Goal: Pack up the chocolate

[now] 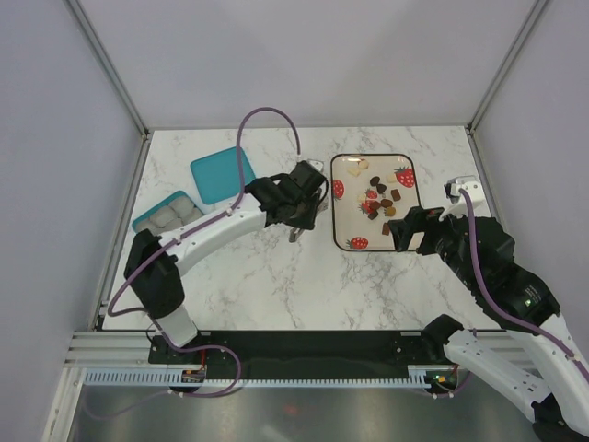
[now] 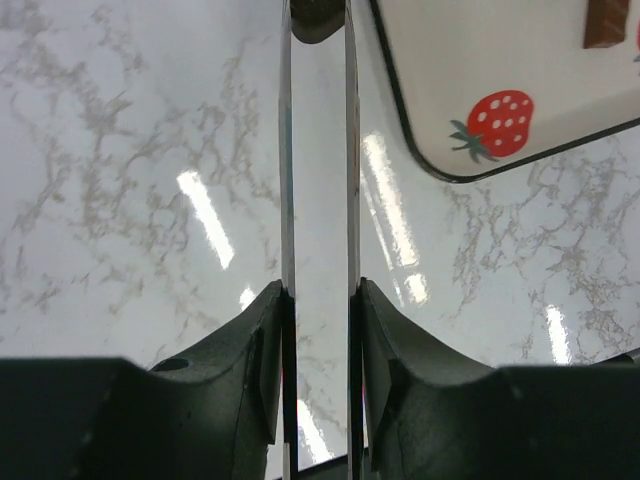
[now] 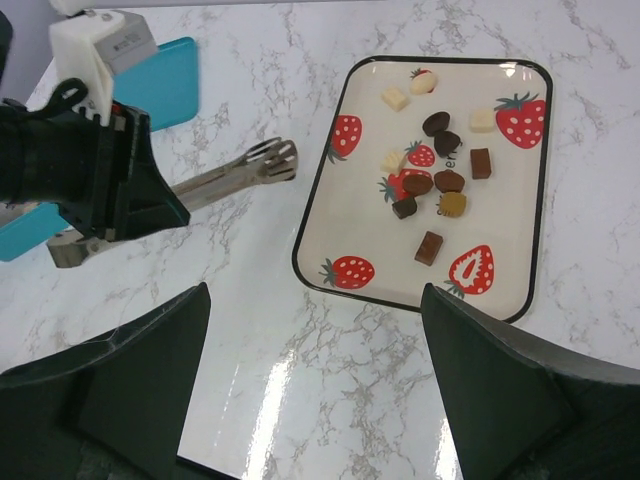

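Observation:
Several chocolate pieces (image 1: 379,201), dark, mid brown and cream, lie on a white tray with strawberry prints (image 1: 345,221). They also show in the right wrist view (image 3: 440,178) on the tray (image 3: 330,215). My left gripper (image 1: 302,195) is shut on silver tongs (image 1: 295,234), just left of the tray. In the left wrist view the gripper (image 2: 320,295) clamps the two tong blades (image 2: 287,150), with the tray corner (image 2: 450,60) to the right. The tong tips (image 3: 272,160) hold a dark chocolate piece. My right gripper (image 1: 409,230) is open and empty over the tray's near right corner (image 3: 315,300).
A teal lid (image 1: 222,174) lies at the back left, also in the right wrist view (image 3: 165,80). A teal compartment box (image 1: 167,214) sits behind the left arm. Walls and frame posts enclose the marble table (image 1: 276,276).

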You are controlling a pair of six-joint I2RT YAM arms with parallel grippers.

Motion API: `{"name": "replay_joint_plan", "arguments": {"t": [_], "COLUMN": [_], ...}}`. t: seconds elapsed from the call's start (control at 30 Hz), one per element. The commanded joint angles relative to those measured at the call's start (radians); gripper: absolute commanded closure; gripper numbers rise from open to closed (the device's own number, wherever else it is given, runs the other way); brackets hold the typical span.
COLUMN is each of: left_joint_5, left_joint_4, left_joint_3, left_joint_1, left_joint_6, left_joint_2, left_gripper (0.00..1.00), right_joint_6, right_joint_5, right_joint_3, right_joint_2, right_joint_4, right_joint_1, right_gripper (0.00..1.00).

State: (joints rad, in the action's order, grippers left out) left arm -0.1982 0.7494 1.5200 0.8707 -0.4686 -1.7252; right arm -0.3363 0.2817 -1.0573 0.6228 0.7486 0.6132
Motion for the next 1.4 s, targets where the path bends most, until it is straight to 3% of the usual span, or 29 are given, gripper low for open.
{"name": "replay_joint_plan", "arguments": {"t": [0.0, 0.27, 0.4, 0.63, 1.37], "left_joint_5": [-0.095, -0.138, -0.202, -0.208, -0.261], "left_joint_4": [0.162, 0.421, 0.563, 0.594, 0.613], "left_joint_3": [-0.036, -0.165, -0.173, -0.254, -0.425], "left_joint_1": [-0.082, -0.333, -0.438, -0.624, -0.693], "left_joint_6": [-0.116, -0.242, -0.272, -0.271, -0.265], "left_joint_2": [0.151, 0.496, 0.581, 0.645, 0.667], "left_gripper": [0.64, 0.64, 0.65, 0.64, 0.64], "right_joint_6": [-0.004, -0.024, -0.036, -0.027, 0.008], "right_joint_5": [-0.042, -0.148, -0.142, -0.121, -0.061], "right_joint_3": [0.009, 0.086, 0.106, 0.117, 0.117], "right_joint_2": [-0.015, -0.043, -0.069, -0.112, -0.144], "right_joint_4": [-0.04, -0.095, -0.115, -0.112, -0.084], "right_joint_1": [0.005, 0.008, 0.057, 0.108, 0.158], "right_gripper": [0.05, 0.05, 0.04, 0.04, 0.04]}}
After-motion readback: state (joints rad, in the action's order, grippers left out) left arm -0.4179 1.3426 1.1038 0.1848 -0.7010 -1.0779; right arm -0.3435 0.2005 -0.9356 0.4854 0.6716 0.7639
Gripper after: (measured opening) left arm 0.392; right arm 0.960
